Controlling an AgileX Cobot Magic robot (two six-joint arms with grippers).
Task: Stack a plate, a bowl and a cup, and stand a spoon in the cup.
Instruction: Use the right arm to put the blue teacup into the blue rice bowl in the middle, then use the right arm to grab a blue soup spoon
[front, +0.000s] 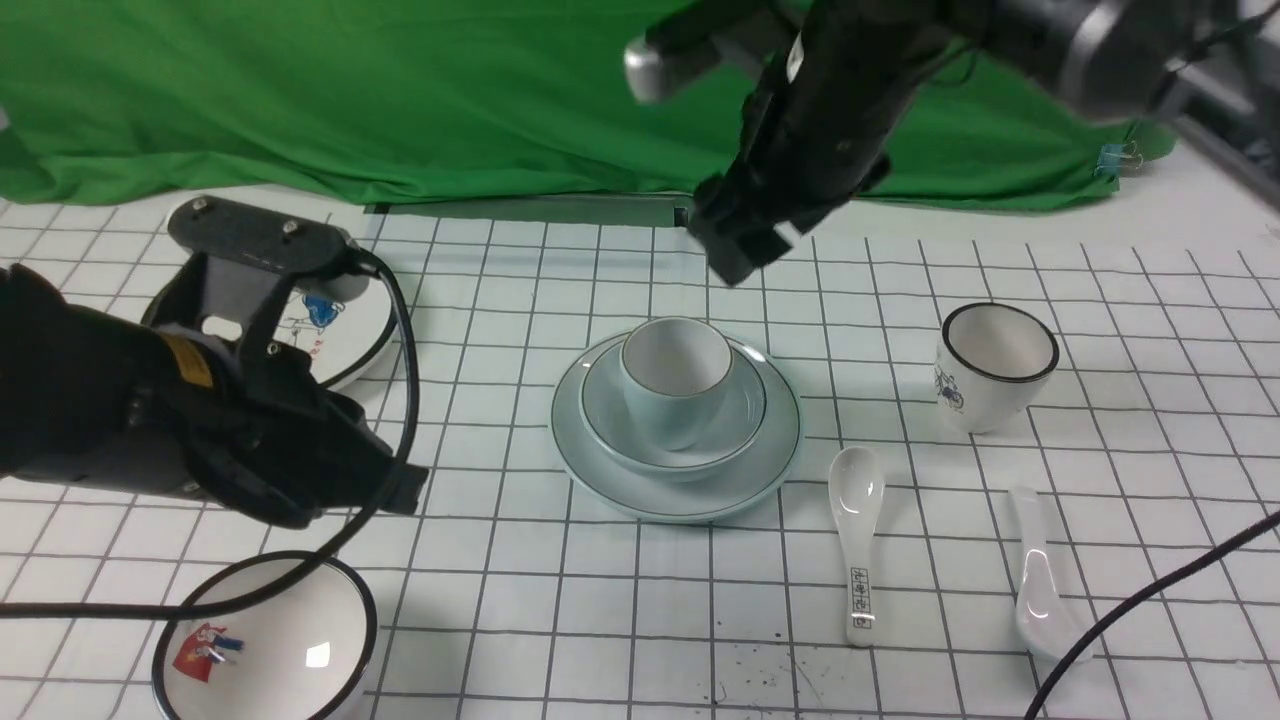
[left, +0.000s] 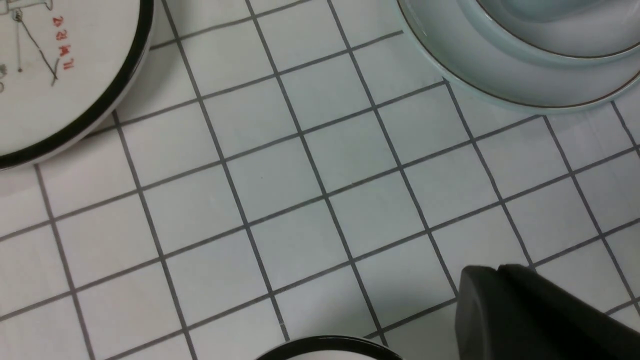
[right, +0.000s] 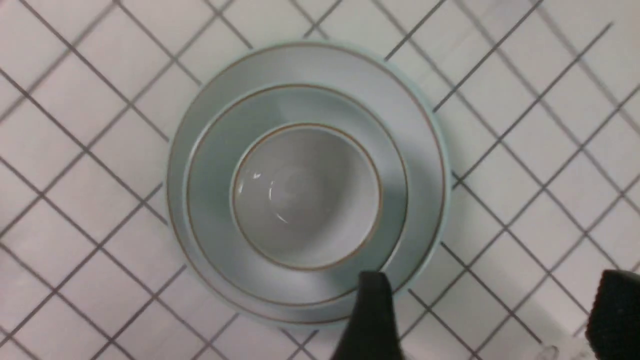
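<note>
Plain pale blue-green round plate (front: 690, 503) sits mid-table on the white grid-lined tabletop (front: 560, 620). The smaller plain pale blue-green bowl (front: 640, 452) is nested on it, and the plain pale blue-green handleless cup (front: 678, 372) stands upright inside the bowl. The right wrist view shows the three rims roughly concentric. The stacking looks done, so I judge the step in hand to be the last one: fetching the spoon.

The plain glossy white ceramic soup spoon (front: 1035, 580) lies flat on the table, right of the stack and well apart from it, with its scoop end nearer the robot. Between it and the plate lies a white spoon with black characters on its handle (front: 858, 545), which is the wrong one to take.

The right gripper (front: 742, 245) hangs above and just behind the stack, jaws spread wide with nothing between them. The left gripper (front: 395, 488) hovers low on the left, jaws pressed together and empty.

The next move probably falls to the right arm. It would swing right and toward the robot, pass over the marked spoon, and come down on the plain spoon's handle. The glossy ceramic is narrow and may slip, so the grip needs to be square and firm. The spoon then has to be tipped upright and lowered scoop-first into the cup without nudging the stack
</note>
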